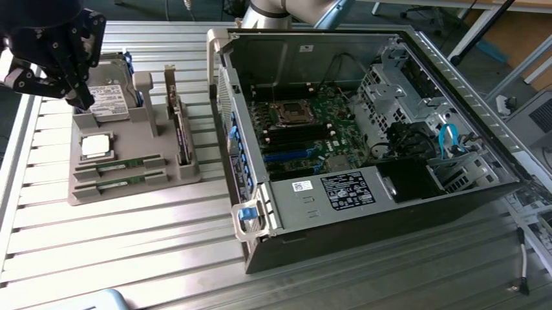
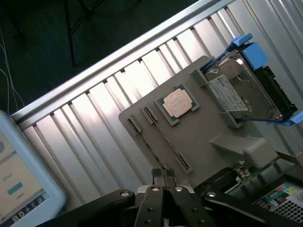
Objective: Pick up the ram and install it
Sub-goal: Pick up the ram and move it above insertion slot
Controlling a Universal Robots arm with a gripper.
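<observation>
Two ram sticks [image 1: 116, 165] [image 1: 117, 183] lie side by side in slots at the near end of a grey holder tray [image 1: 164, 187], on the exterior view's left. In the wrist view they appear edge-on as thin lines, the clearer one being ram [image 2: 166, 137] on the tray [image 2: 203, 132]. My black gripper [image 1: 84, 101] hangs above the tray's near end, high over the ram. Its fingers [image 2: 163, 176] are pressed together, shut on nothing. The open computer case [image 1: 258, 64] lies on the exterior view's right, with the motherboard's memory slots [image 1: 298, 137] exposed.
The tray also carries a silver processor chip [image 1: 95, 145] [image 2: 176, 103], a hard drive in a blue caddy [image 1: 110, 100] [image 2: 241, 90] and an upright expansion card [image 1: 178, 132]. A screen [image 2: 19, 189] stands beside the ribbed metal table [image 1: 129, 252]. Cables and drive cages fill the case's far side.
</observation>
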